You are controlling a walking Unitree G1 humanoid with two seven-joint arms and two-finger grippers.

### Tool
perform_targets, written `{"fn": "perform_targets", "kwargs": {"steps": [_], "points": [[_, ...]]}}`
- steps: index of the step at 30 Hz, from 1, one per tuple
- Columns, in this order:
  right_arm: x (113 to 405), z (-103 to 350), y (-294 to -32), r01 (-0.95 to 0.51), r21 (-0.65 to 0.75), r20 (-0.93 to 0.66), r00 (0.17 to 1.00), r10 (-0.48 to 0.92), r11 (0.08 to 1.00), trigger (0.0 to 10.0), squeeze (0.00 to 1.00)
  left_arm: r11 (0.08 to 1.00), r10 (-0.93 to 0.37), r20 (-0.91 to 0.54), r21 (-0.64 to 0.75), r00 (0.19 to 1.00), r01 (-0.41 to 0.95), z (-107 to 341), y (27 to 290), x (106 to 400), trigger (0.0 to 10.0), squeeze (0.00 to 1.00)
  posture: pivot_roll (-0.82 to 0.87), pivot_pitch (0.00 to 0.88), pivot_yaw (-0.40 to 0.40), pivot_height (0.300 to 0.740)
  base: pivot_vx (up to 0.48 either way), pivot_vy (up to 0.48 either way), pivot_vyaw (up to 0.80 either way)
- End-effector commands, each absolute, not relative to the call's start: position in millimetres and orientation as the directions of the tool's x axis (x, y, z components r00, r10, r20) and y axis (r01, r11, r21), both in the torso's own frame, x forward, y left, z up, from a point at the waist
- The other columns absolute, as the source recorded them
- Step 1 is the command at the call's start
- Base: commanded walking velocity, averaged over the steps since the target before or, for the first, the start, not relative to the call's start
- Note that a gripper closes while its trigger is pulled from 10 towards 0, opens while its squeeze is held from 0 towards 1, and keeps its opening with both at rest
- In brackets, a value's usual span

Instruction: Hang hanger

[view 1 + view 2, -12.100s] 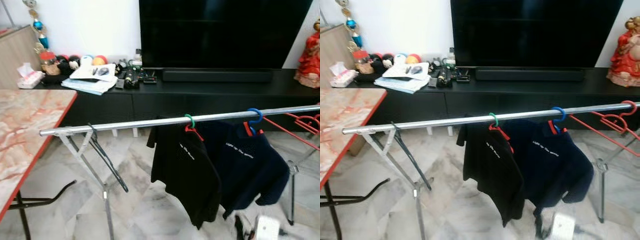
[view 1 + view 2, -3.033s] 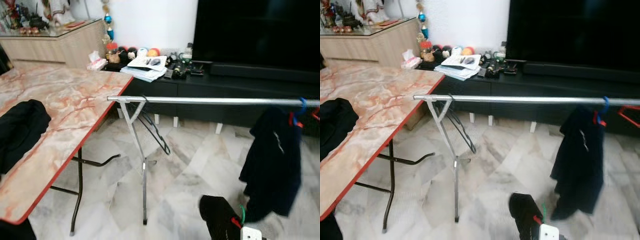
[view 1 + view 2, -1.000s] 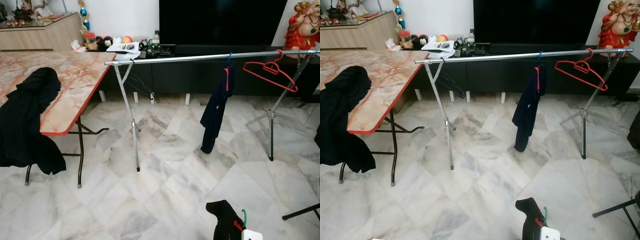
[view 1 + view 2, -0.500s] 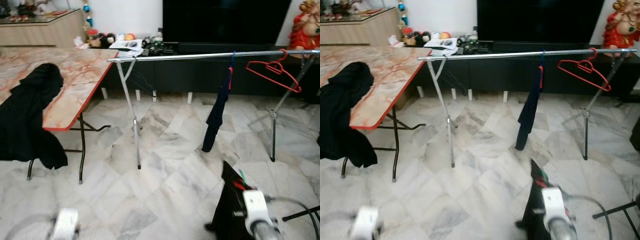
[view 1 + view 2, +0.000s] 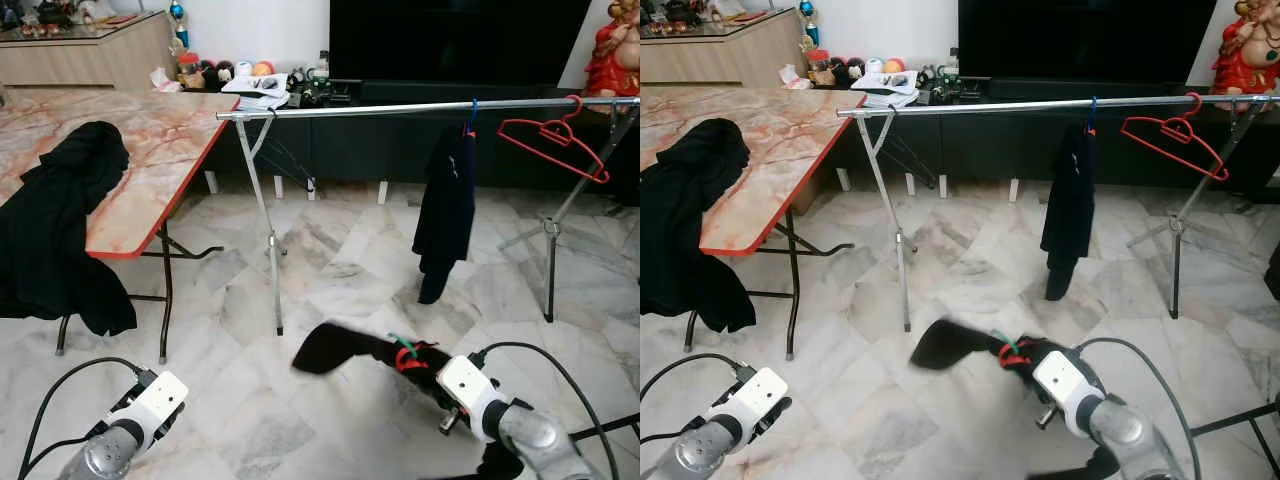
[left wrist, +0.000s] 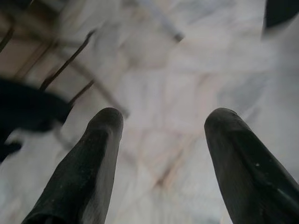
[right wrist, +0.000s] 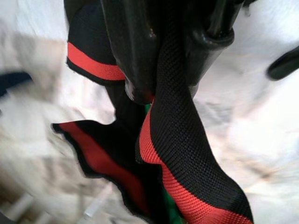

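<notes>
Right tool (image 7: 173,51): fingers pressed together on the black garment with red trim (image 5: 345,347), which carries the green-hooked hanger (image 5: 405,345). Garment held low over the marble floor (image 5: 330,270), in front of the robot; blurred. Its long axis runs roughly level, free end pointing toward the robot's left.

Left tool (image 6: 161,126): fingers spread, nothing between them, low at the robot's left.

Beyond: metal rail (image 5: 420,107) spans left to right, carrying a dark shirt (image 5: 447,215) and a bare red hanger (image 5: 555,145). Bench (image 5: 150,150) at left, black clothing (image 5: 60,230) draped over its edge.
</notes>
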State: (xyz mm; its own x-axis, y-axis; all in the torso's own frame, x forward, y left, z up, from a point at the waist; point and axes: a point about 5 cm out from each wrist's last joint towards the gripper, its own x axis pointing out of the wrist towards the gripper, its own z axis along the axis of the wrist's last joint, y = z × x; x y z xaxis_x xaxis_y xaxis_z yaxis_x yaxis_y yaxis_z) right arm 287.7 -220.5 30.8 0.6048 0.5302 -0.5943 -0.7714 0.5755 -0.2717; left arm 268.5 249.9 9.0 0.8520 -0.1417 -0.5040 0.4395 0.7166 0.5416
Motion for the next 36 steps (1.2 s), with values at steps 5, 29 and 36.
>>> {"fn": "perform_targets", "kwargs": {"steps": [5, 29, 36], "points": [[286.8, 53.5, -211.1, -0.904, -0.220, -0.604, 0.421, 0.676, 0.366, 10.0, 0.00, 0.542, -0.393, -0.593, 0.467, 0.702, 0.698, 16.7, 217.4, 276.3, 10.0, 0.00, -0.03, 0.000, 0.027, 0.740, 0.000, 0.000, 0.00], [271.3, 113.7, -182.5, -0.949, -0.259, -0.529, 0.295, 0.796, 0.180, 10.0, 0.00, 0.375, -0.574, -0.690, 0.256, 0.441, 0.891, 33.2, 168.1, 278.5, 10.0, 0.00, -0.05, 0.000, 0.036, 0.740, 0.000, 0.000, 0.00], [270.5, 117.9, -184.3, -0.946, -0.266, -0.533, 0.306, 0.789, 0.187, 10.0, 0.00, 0.401, -0.575, -0.676, 0.257, 0.460, 0.879, 33.2, 161.3, 281.8, 0.0, 0.00, -0.06, 0.000, 0.036, 0.740, 0.000, 0.000, 0.00]]}}
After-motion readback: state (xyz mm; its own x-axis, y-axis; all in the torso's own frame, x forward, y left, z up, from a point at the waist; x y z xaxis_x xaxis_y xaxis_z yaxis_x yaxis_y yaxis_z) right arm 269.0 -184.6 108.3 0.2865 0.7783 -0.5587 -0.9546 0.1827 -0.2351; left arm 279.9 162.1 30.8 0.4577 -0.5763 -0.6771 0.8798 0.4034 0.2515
